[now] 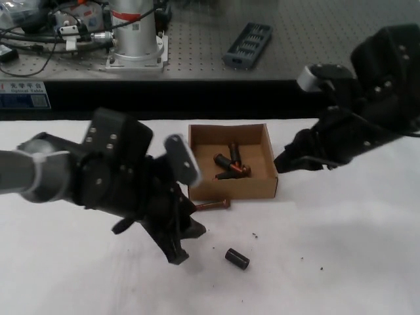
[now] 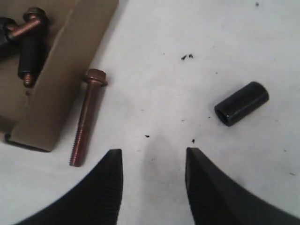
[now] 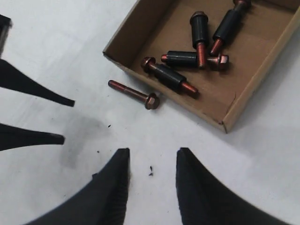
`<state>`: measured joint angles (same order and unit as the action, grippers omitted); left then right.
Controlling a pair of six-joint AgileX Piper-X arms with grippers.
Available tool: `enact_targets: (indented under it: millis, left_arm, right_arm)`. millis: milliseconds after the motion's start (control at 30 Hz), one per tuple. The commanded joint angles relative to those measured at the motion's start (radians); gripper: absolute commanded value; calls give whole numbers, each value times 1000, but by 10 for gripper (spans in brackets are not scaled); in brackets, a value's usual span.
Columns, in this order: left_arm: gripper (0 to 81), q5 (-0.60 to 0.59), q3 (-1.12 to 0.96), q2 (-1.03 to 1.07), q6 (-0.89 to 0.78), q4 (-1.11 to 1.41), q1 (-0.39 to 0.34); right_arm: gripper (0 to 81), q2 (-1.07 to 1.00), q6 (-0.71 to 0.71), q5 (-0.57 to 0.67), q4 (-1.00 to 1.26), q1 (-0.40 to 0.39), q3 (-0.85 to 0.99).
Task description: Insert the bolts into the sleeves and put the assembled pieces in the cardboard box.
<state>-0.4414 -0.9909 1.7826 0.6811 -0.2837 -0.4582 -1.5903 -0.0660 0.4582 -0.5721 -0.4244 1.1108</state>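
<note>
four assembled pieces point(image 3: 169, 76) already lie in the cardboard box point(image 3: 159, 35). one bare bolt point(image 2: 88, 117) and one empty sleeve point(image 2: 241, 103) are left on the white bench, so by my reading the last pairing is the step in hand, and neither part is picked up yet.

the bolt lies flat just beside the box's outer wall, roughly along it. the sleeve lies on its side well apart from the bolt, out in the open.

the left gripper point(image 2: 153, 154) hangs over the bench between the two parts, its fingers moderately apart and holding nothing. the right gripper point(image 3: 153, 152) hangs near the box on the other side, also parted and empty, with the bolt ahead of it.

the next move probably calls for each arm to take one part. the fingers should close across the bolt's shank, and the one nearest the box needs to stay off the cardboard. the sleeve looks likely to roll, so a grip across its round body seems safer than a nudge.
</note>
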Motion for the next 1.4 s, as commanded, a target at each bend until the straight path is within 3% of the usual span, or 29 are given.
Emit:
enact_targets:
  millis: [0,200,533,900,1100,1367]
  left_arm:
    - [326,94,-36,22,120,-20,-19]
    - [326,170,-109,74,216,-78,-19]
    - [322,167,-271,167,274,-203,-23]
    - [303,142,-342,221,327,-291,-47]
    - [303,144,-397,268,320,-291,-90]
    - [303,233,-463,291,320,-317,-95]
  right_arm:
    - [259,30,5,10,25,6,-37]
    - [259,159,33,10,94,4,-178]
    - [259,260,96,30,137,4,-326]
    - [259,269,95,30,146,4,-353]
    - [259,269,106,105,137,4,-353]
    - [259,308,66,93,115,4,-387]
